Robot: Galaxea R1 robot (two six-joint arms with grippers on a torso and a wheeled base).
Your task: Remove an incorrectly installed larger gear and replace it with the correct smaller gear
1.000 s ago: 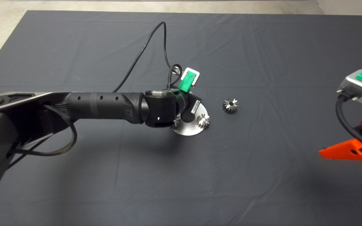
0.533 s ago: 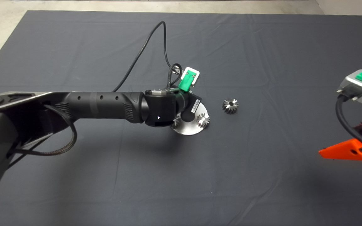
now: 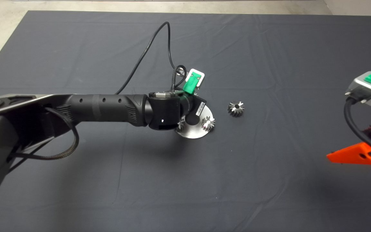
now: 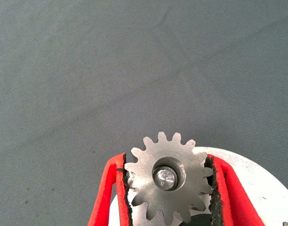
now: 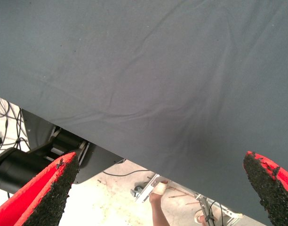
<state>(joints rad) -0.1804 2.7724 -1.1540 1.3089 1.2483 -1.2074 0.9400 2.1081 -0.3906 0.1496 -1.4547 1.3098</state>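
Note:
My left gripper [image 4: 166,162] is shut on the smaller gear [image 4: 165,183], a bright silver gear with a pale flat face. The gear sits on a pin of the round steel plate [image 4: 261,188], with a black pad touching its teeth on each side. In the head view my left wrist [image 3: 164,111] covers that gear and part of the plate [image 3: 193,132]. A second small silver gear [image 3: 208,123] stands on the plate's right side. The larger gear [image 3: 236,108], bright silver and thick, lies loose on the mat to the right of the plate. My right gripper [image 5: 158,188] is open and empty at the mat's right edge.
A black cable [image 3: 159,38] arcs up from my left wrist over the mat's far half. One red finger [image 3: 354,156] of the right gripper shows at the right edge. In the right wrist view a person's leg [image 5: 158,207] and cables show on the floor beyond the mat's edge.

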